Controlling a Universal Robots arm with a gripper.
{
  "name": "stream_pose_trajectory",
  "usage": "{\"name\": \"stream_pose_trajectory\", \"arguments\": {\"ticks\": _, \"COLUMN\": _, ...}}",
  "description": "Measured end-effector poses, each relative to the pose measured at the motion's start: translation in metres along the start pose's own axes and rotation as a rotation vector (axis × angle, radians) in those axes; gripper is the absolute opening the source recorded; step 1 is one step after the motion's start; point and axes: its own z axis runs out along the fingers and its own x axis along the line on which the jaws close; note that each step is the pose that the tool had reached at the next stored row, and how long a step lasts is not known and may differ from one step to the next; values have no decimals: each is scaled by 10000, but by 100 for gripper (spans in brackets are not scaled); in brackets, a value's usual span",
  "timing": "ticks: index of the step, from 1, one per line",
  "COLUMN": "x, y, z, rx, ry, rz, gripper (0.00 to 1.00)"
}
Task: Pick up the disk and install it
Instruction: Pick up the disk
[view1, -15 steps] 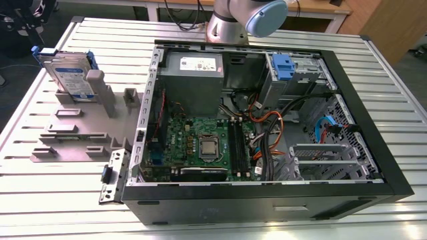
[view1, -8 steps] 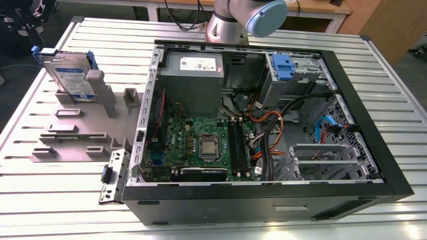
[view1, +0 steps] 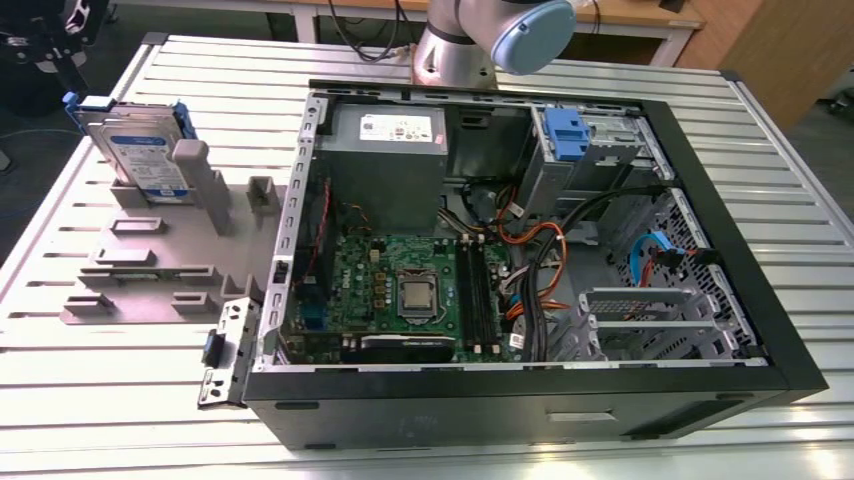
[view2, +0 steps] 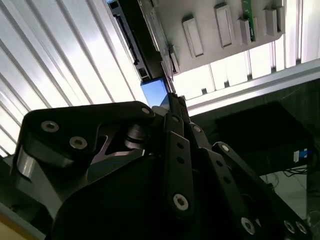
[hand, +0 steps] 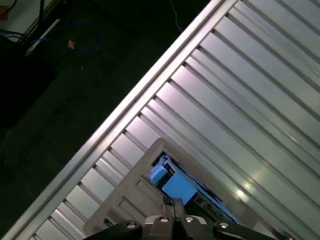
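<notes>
Tool (hand: 172, 203) at disk (view1: 138, 150), ten o'clock on bench (view1: 120, 400); gripper closed; best grip square, lift straight off stand (view1: 147, 275).

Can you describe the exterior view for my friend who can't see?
The disk stands upright in a grey holder at the exterior view's left, on a slatted metal table. An open computer case lies beside it.
</notes>
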Motion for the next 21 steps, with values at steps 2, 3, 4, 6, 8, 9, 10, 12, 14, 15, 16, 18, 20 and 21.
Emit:
{"name": "stream_pose_trajectory", "arguments": {"ticks": 2, "x": 0, "y": 0, "z": 1, "rx": 6, "ry": 16, "rz": -360, "gripper": 11}}
{"name": "stream_pose_trajectory", "arguments": {"ticks": 3, "x": 0, "y": 0, "z": 2, "rx": 9, "ry": 24, "rz": -539, "gripper": 11}}
{"name": "stream_pose_trajectory", "arguments": {"ticks": 4, "x": 0, "y": 0, "z": 2, "rx": 12, "ry": 33, "rz": -728, "gripper": 11}}
{"name": "stream_pose_trajectory", "arguments": {"ticks": 6, "x": 0, "y": 0, "z": 3, "rx": 18, "ry": 47, "rz": -1077, "gripper": 11}}
{"name": "stream_pose_trajectory", "arguments": {"ticks": 8, "x": 0, "y": 0, "z": 4, "rx": 23, "ry": 62, "rz": -1412, "gripper": 11}}
{"name": "stream_pose_trajectory", "arguments": {"ticks": 9, "x": 0, "y": 0, "z": 5, "rx": 26, "ry": 70, "rz": -1579, "gripper": 11}}
{"name": "stream_pose_trajectory", "arguments": {"ticks": 10, "x": 0, "y": 0, "z": 5, "rx": 28, "ry": 78, "rz": -1744, "gripper": 11}}
{"name": "stream_pose_trajectory", "arguments": {"ticks": 12, "x": 0, "y": 0, "z": 6, "rx": 35, "ry": 93, "rz": -2101, "gripper": 11}}
{"name": "stream_pose_trajectory", "arguments": {"ticks": 14, "x": 0, "y": 0, "z": 8, "rx": 40, "ry": 108, "rz": -2457, "gripper": 11}}
{"name": "stream_pose_trajectory", "arguments": {"ticks": 15, "x": 0, "y": 0, "z": 9, "rx": 43, "ry": 117, "rz": -2637, "gripper": 11}}
{"name": "stream_pose_trajectory", "arguments": {"ticks": 16, "x": 0, "y": -1, "z": 10, "rx": 46, "ry": 125, "rz": -2818, "gripper": 11}}
{"name": "stream_pose_trajectory", "arguments": {"ticks": 18, "x": 0, "y": -1, "z": 12, "rx": 53, "ry": 142, "rz": -3193, "gripper": 11}}
{"name": "stream_pose_trajectory", "arguments": {"ticks": 20, "x": 0, "y": -1, "z": 15, "rx": 66, "ry": 149, "rz": -3491, "gripper": 11}}
{"name": "stream_pose_trajectory", "arguments": {"ticks": 21, "x": 0, "y": 0, "z": 17, "rx": 97, "ry": 127, "rz": -3543, "gripper": 11}}
